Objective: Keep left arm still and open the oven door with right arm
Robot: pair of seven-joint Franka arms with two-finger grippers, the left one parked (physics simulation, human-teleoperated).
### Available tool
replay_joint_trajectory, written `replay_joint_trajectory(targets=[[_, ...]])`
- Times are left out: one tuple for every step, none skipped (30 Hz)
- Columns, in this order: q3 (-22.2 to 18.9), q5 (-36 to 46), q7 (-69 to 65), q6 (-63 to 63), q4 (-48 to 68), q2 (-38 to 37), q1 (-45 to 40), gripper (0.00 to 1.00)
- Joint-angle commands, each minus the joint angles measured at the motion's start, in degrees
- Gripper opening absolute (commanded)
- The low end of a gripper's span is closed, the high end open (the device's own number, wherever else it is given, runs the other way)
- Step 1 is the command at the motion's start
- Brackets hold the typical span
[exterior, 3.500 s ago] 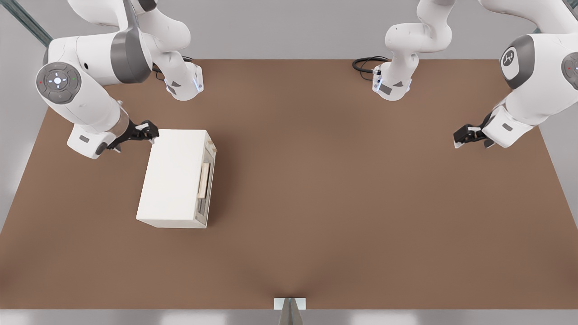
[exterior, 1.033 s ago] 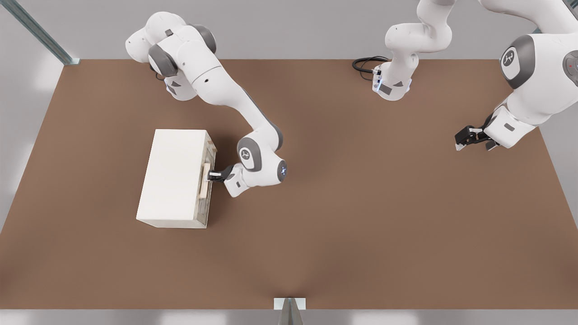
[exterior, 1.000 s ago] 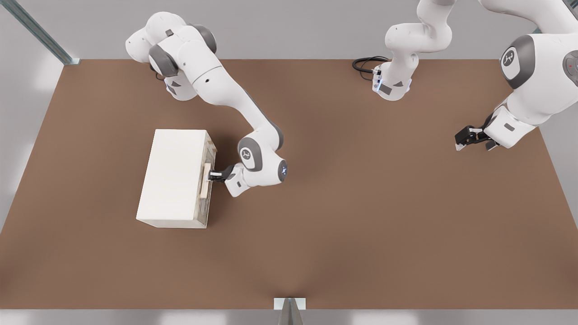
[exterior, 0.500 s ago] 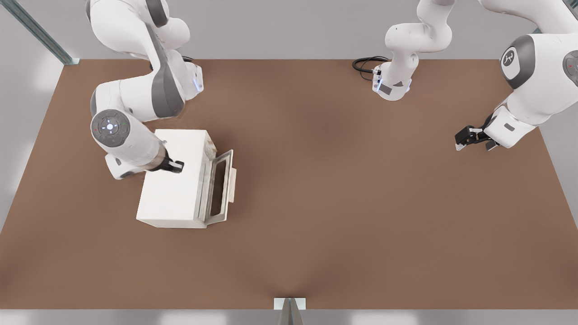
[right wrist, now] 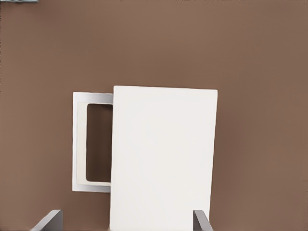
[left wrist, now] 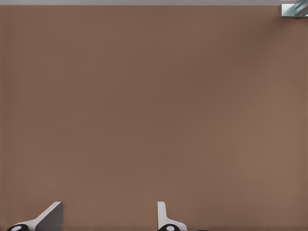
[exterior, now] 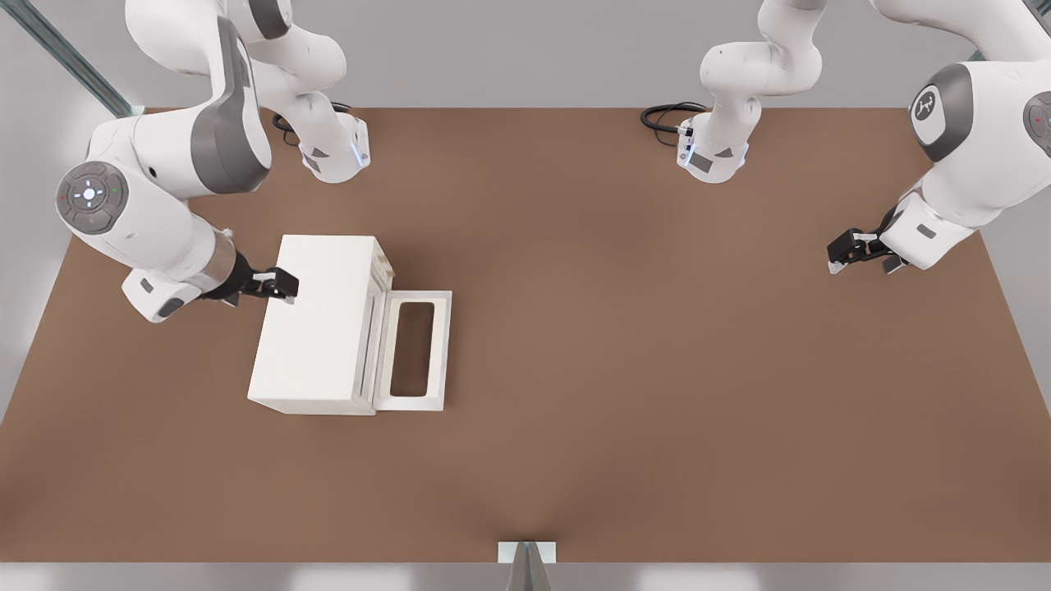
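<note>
The cream-white oven (exterior: 316,324) sits on the brown table at the front view's left. Its oven door (exterior: 442,349) is swung fully down and lies flat on the table toward the front view's right, window frame facing up. The right arm's gripper (exterior: 283,285) hovers over the oven's back top edge, away from the door, open and empty. In the right wrist view the gripper (right wrist: 126,224) looks down on the oven (right wrist: 163,159), and the door (right wrist: 79,144) sticks out beyond it. Both fingertips (right wrist: 50,221) stand far apart.
The brown table (exterior: 616,328) stretches wide to the front view's right of the door. The two arm bases (exterior: 332,152) (exterior: 710,156) stand at the back edge. The parked arm's gripper (exterior: 854,246) hangs at the far right. A small metal bracket (exterior: 526,552) marks the front edge.
Earlier the gripper was at the handle with the door shut. The door then swung half down and now lies flat. The gripper let go and moved back over the oven's rear edge.
</note>
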Motion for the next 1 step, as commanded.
replay_joint_trajectory(targets=[[0.03, 0.03, -17.36, 0.28, 0.05, -0.07, 0.01, 1.00]])
